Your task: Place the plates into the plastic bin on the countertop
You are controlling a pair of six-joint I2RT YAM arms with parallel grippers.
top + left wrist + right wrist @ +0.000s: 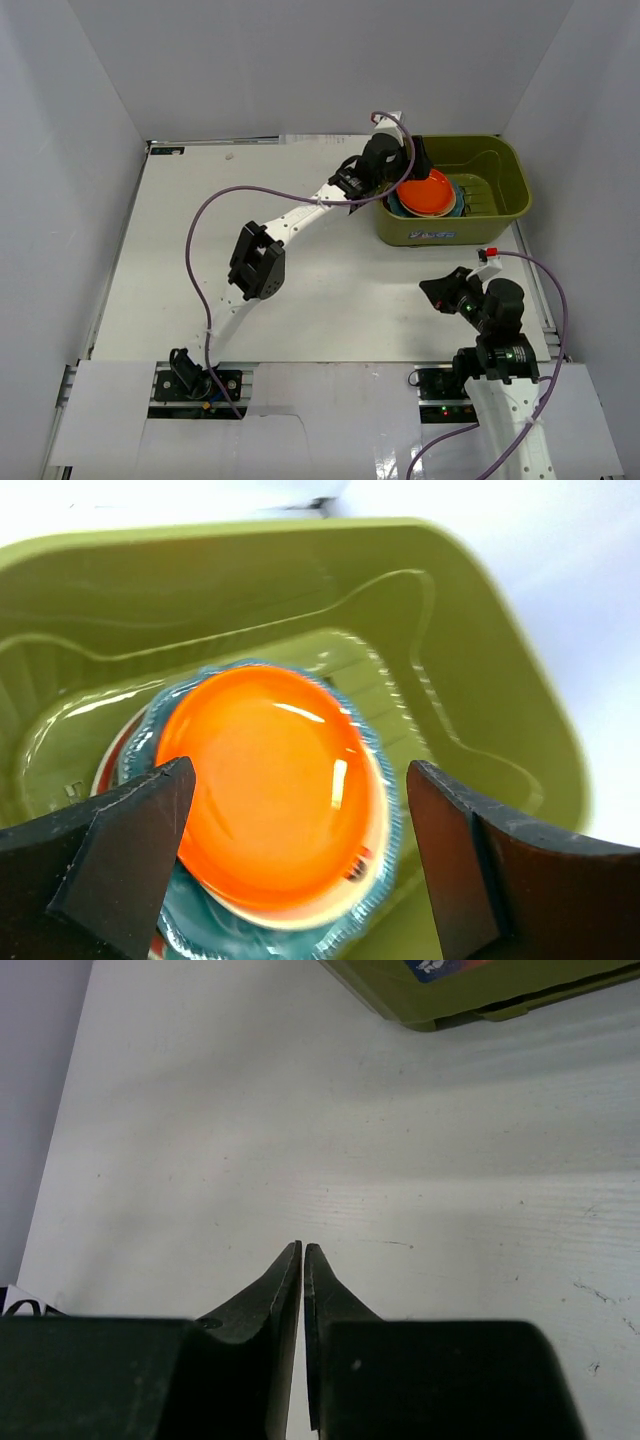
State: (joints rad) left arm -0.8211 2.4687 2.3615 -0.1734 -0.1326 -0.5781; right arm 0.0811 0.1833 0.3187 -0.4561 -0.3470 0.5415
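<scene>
The olive-green plastic bin (pixel 500 172) stands at the back right of the white countertop (pixel 330 290). Inside it lies a stack of plates with the plain orange plate (pixel 428 191) on top. In the left wrist view the orange plate (pixel 265 780) rests on a cream plate (pixel 300 918) and a teal plate (pixel 215 930); a red-edged plate peeks out at the stack's left. My left gripper (pixel 298 865) hangs open above the stack, touching nothing; it also shows in the top view (pixel 412 160). My right gripper (pixel 302 1248) is shut and empty, low over the countertop near the front right (pixel 440 292).
Pale grey walls (pixel 70 150) enclose the countertop on three sides. A purple cable (pixel 205 225) loops over the left part of the surface. The bin's near corner with a blue label (pixel 440 968) shows at the top of the right wrist view.
</scene>
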